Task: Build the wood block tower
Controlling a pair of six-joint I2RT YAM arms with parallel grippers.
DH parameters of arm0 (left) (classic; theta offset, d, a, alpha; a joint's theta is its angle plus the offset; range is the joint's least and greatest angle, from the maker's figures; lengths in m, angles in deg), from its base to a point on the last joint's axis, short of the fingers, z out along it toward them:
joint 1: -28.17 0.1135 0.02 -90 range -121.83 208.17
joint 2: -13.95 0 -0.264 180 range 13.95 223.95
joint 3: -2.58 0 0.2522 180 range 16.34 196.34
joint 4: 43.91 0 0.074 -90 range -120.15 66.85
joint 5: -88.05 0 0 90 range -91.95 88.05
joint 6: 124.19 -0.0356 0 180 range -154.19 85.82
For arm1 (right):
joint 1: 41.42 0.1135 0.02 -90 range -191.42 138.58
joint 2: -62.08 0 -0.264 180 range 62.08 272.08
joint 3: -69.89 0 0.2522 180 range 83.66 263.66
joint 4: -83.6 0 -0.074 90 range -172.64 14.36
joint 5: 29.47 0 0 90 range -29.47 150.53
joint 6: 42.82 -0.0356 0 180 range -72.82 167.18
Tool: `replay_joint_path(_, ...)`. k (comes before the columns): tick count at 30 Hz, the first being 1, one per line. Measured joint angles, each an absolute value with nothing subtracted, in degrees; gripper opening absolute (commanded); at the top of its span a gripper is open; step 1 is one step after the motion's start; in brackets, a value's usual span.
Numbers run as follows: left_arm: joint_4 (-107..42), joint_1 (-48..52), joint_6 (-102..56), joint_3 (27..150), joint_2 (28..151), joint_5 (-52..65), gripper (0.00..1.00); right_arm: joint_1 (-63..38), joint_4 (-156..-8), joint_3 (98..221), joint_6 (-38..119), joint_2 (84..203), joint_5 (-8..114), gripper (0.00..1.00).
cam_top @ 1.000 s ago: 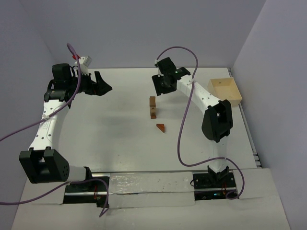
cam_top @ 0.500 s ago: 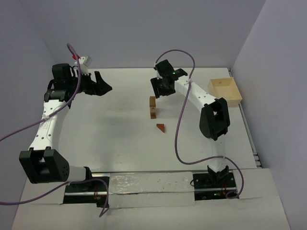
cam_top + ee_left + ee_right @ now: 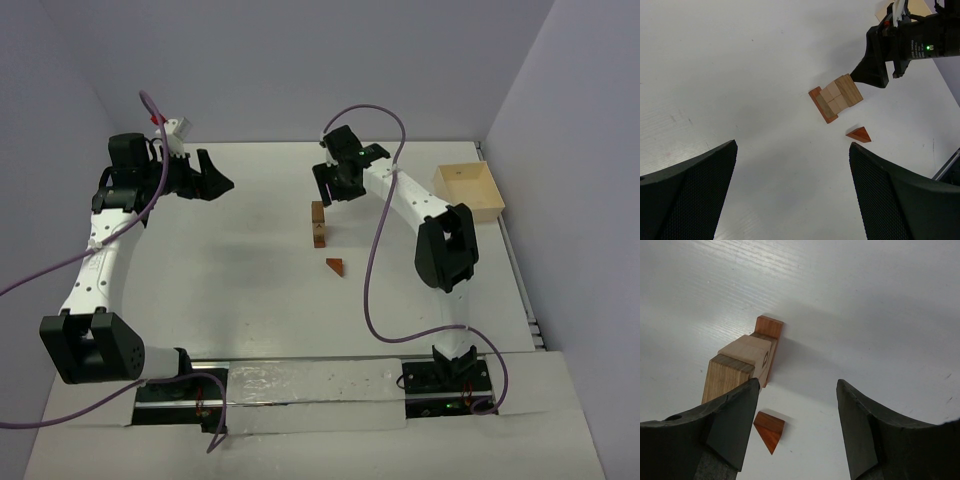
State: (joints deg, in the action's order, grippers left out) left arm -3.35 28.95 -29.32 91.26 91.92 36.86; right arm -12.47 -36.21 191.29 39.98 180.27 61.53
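Right wrist: tower [image 3: 742, 360] nr end effector [image 3: 796, 390]

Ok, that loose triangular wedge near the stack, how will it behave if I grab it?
The wedge looks like solid wood, so it is probably stiff and light. A pinch across its sloped faces may squeeze it out; its two flat triangular sides seem safer. It sits flat on the table, so it is unlikely to roll, though it could slide if nudged.

The wood block tower [image 3: 836, 97] combines pale tan blocks with visible fine grain and one reddish-brown block. The loose triangular wedge [image 3: 859, 135] is reddish-brown, and the surface [image 3: 230, 260] is plain white. The box [image 3: 480, 207] is pale yellow-tan, and the cables [image 3: 370, 285] are purple.
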Motion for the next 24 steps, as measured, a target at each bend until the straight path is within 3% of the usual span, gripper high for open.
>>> replay_joint_path(24, -3.3, 28.9, -29.3, 91.3, 91.5, 36.9, 0.99, -12.5, -36.0, 191.3, 40.0, 180.4, 61.4, 0.73)
